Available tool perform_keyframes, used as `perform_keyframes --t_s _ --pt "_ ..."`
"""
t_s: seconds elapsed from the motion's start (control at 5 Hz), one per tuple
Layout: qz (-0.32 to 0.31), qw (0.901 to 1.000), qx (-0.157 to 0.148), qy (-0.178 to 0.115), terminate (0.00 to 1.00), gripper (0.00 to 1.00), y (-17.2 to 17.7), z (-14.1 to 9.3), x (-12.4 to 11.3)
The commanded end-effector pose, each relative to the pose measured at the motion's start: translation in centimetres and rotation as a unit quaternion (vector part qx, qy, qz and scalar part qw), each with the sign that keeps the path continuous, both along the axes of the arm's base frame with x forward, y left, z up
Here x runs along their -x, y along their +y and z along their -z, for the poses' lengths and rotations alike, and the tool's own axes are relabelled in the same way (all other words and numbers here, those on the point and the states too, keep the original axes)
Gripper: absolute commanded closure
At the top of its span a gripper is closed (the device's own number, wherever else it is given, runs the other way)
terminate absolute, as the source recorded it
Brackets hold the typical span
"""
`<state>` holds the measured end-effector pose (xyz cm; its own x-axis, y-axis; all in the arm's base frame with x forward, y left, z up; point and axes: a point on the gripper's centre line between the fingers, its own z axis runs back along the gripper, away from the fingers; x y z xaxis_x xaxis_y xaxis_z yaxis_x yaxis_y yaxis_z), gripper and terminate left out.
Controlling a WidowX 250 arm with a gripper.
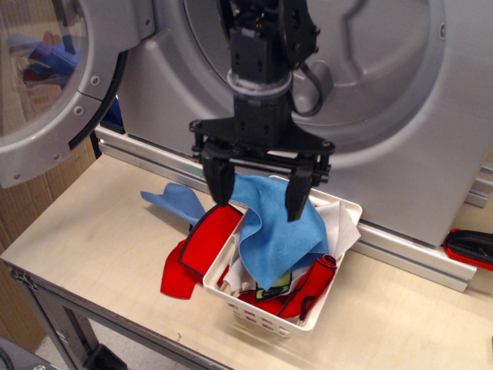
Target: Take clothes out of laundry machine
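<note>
My gripper (258, 190) hangs open and empty just above the white slatted basket (266, 312), its two black fingers (218, 181) spread wide. A mid-blue cloth (273, 231) lies on top of the basket under the fingers. A red cloth with black edging (192, 254) lies on the table against the basket's left side. More red, white and green pieces sit in the basket. Another blue piece (173, 202) lies on the table to the left. The silver-grey laundry machine (362, 85) stands behind, its drum open and its round glass door (54, 85) swung out to the left.
The basket stands on a light wooden table (92, 231) near its front edge. A red and black object (471, 247) lies at the far right by the machine's base. A metal rail (154, 158) runs along the machine's foot.
</note>
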<state>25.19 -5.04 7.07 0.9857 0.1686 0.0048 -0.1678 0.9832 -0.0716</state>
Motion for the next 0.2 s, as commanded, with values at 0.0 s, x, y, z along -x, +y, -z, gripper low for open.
perform_keyframes --t_s 0.0 --pt "0.002 0.9996 0.004 -0.028 1.00 0.00 -0.16 -1.98 -0.69"
